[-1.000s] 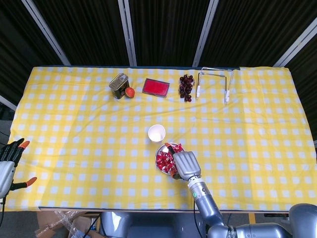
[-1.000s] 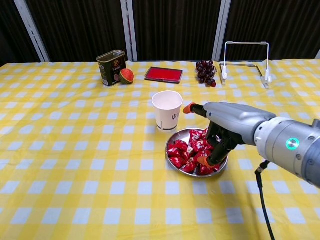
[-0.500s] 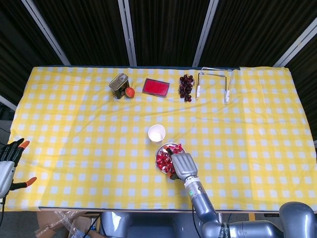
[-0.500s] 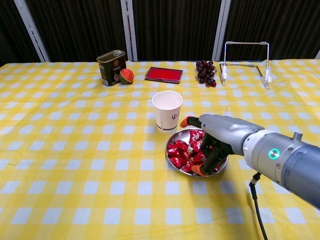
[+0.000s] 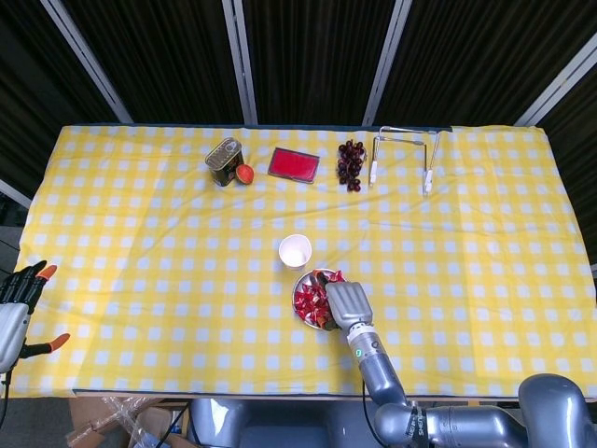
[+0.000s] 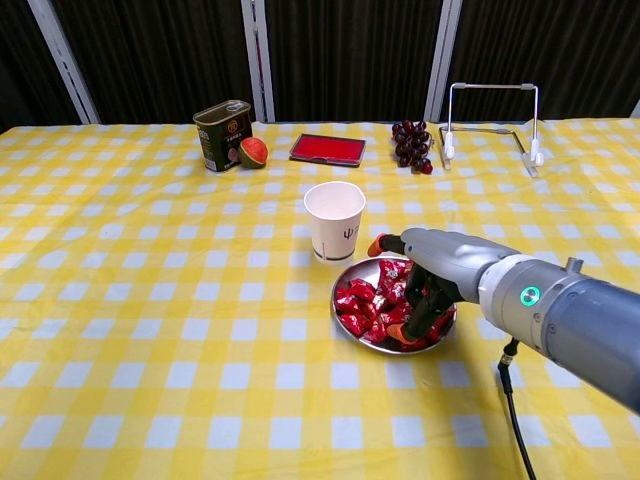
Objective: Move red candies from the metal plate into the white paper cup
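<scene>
Yellow-checked table [image 6: 150, 300] is unchanged; right hand [image 6: 425, 290] has curled lower into the plate [image 6: 345, 275] of candies [image 6: 362, 300] beside the cup [image 6: 334, 220]; grip unclear. Left hand [image 5: 17, 303] hangs spread. Markings unreadable.

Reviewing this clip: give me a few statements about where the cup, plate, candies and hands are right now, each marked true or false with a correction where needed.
1. The right hand is over the plate, fingers down among the candies. True.
2. The cup lies tipped on its side. False: it stands upright, just behind the plate.
3. The left hand holds a candy. False: it is at the table's left edge, fingers apart, holding nothing.
4. The grapes are at the far side of the table, beside the wire stand. True.
5. The candies are scattered on the cloth. False: those visible are piled on the plate.
</scene>
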Action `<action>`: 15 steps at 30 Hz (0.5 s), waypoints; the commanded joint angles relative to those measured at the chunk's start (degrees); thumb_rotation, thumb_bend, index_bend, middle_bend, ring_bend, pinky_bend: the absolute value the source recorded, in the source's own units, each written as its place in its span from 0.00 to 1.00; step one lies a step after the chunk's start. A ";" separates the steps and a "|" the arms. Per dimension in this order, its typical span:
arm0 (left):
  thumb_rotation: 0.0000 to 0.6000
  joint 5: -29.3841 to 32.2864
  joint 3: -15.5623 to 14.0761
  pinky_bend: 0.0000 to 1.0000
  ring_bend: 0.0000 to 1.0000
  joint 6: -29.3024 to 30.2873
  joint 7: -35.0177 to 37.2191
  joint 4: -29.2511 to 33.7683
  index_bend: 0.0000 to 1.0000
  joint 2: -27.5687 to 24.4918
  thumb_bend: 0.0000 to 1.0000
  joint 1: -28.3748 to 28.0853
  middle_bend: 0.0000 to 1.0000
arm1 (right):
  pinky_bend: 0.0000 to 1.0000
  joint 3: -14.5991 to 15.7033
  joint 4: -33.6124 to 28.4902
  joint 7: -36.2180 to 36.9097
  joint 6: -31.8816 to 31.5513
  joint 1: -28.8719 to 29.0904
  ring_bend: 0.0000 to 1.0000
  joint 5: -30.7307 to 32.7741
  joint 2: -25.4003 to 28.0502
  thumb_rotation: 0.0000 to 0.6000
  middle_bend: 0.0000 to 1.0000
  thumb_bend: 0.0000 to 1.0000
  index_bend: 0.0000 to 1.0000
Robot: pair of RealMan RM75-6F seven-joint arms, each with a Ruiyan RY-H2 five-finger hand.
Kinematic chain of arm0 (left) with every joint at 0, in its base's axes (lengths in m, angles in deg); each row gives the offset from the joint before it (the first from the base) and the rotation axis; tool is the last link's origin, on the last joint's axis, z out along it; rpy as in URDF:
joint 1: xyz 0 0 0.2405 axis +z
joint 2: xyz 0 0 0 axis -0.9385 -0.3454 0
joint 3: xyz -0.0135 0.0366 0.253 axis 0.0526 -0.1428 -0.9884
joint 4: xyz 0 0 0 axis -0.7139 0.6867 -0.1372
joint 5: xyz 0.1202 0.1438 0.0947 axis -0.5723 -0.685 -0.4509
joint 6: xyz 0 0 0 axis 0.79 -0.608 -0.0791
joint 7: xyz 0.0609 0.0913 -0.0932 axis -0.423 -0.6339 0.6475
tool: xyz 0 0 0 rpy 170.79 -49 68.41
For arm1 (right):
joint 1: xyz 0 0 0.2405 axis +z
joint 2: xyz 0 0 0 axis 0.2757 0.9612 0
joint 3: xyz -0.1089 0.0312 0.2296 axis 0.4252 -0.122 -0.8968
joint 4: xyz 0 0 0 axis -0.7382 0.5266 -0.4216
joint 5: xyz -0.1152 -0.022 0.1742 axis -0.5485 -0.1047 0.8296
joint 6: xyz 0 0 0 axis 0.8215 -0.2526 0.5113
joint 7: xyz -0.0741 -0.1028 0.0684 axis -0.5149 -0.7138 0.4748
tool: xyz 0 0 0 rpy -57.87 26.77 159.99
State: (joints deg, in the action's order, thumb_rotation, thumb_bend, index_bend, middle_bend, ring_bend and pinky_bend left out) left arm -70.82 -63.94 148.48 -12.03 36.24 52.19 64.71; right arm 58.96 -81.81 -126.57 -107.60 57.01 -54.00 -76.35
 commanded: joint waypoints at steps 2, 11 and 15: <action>1.00 0.03 -0.05 0.00 0.00 -0.17 0.03 0.02 0.00 -0.06 0.01 -0.05 0.00 | 1.00 0.13 0.56 0.10 0.22 0.31 0.93 0.49 -0.04 1.00 0.86 0.35 0.14; 1.00 -0.17 -0.16 0.00 0.00 -0.21 0.16 0.08 0.00 -0.16 0.01 -0.10 0.00 | 1.00 0.34 2.58 0.34 0.71 0.96 0.93 2.22 -0.32 1.00 0.86 0.35 0.14; 1.00 -0.17 -0.18 0.00 0.00 -0.30 0.15 0.09 0.00 -0.18 0.01 -0.14 0.00 | 1.00 0.33 3.09 0.36 0.81 1.22 0.93 2.85 -0.29 1.00 0.86 0.35 0.15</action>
State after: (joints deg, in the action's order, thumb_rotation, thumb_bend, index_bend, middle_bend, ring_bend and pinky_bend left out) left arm -71.00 -64.13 148.18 -11.88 36.33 52.01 64.58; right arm 59.30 -78.76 -126.20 -106.81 58.19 -51.20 -76.66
